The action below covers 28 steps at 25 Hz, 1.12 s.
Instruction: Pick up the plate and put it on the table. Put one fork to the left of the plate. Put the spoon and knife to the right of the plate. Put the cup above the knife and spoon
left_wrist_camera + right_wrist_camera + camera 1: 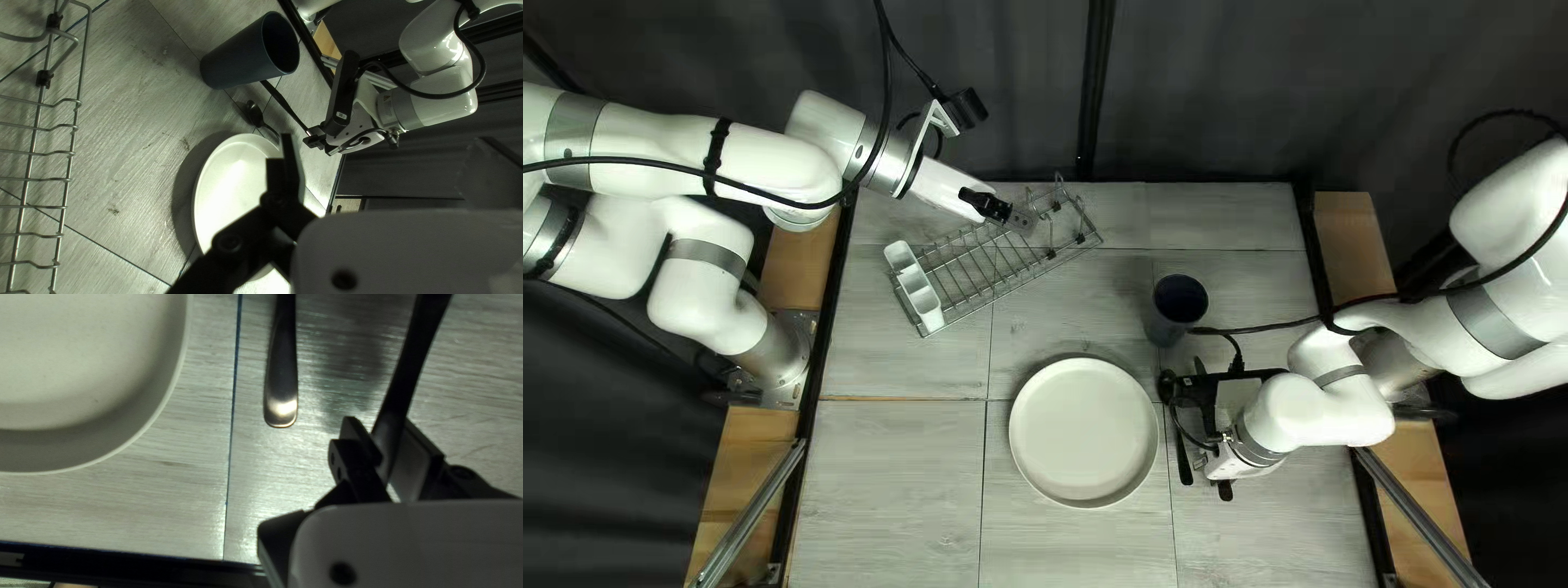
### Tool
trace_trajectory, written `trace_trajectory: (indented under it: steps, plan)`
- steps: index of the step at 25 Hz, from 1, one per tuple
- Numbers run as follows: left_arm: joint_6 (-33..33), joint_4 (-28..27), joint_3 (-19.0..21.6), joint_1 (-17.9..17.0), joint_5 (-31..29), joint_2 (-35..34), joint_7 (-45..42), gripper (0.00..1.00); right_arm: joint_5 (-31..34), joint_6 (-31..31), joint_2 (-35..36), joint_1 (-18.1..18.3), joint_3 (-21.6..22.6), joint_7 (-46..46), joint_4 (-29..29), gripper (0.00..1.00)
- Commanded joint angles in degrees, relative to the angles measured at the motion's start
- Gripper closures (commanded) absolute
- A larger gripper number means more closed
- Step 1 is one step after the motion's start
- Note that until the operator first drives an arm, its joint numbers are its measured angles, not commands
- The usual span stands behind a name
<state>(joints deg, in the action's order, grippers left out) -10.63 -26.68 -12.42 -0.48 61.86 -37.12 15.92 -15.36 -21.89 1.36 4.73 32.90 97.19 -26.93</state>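
Note:
The white plate (1083,431) lies flat on the table's middle. A dark blue cup (1176,306) stands upright beyond its right side. Just right of the plate lies a spoon (280,375), its bowl (255,113) toward the cup. My right gripper (382,457) is shut on a dark knife (404,375), low over the table beside the spoon, with the blade (286,107) pointing at the cup. My left gripper (1013,216) hovers open and empty over the far end of the wire dish rack (996,253). Both of its fingers (286,163) show in the left wrist view. No fork is in sight.
A white utensil holder (915,286) sits on the rack's near-left end. The rack's wires (41,163) run beside my left gripper. Bare table (898,490) lies left of the plate. The table's near edge runs just behind my right gripper.

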Motion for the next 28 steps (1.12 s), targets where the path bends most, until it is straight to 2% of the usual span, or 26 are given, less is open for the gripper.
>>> trace_trajectory:
  steps: [1,16,17,18,19,20,21,25,28]
  plan:
    - [0.0,0.0,0.0,0.0,0.0,0.0,0.0,0.00,-1.4,1.1,0.7,0.3,-0.1,-1.3,0.6,1.00]
    - [0.0,0.0,0.0,0.0,0.0,0.0,0.0,0.00,-8.7,2.3,0.8,1.1,0.2,-6.3,0.8,1.00]
    - [0.0,0.0,0.0,0.0,0.0,0.0,0.0,0.00,-8.8,2.2,0.7,1.1,0.2,-6.3,0.8,0.96]
    - [0.0,0.0,0.0,0.0,0.0,0.0,0.0,0.00,-9.5,2.4,0.4,1.1,0.3,-6.7,1.2,0.77]
    - [0.0,0.0,0.0,0.0,0.0,0.0,0.0,0.00,-9.7,2.4,0.4,1.1,0.3,-6.9,1.3,0.28]
    - [0.0,0.0,0.0,0.0,0.0,0.0,0.0,0.00,-10.1,2.5,0.2,1.1,0.4,-7.2,1.6,0.03]
    - [0.0,0.0,0.0,0.0,0.0,0.0,0.0,0.00,-10.7,2.2,-0.6,1.0,0.5,-7.5,2.0,0.00]
    - [0.0,0.0,0.0,0.0,0.0,0.0,0.0,0.00,-11.2,0.7,-3.2,0.6,0.8,-7.0,3.0,0.00]
    - [0.0,0.0,0.0,0.0,0.0,0.0,0.0,0.00,-9.8,-2.6,-6.5,0.4,1.4,-5.0,2.8,0.00]
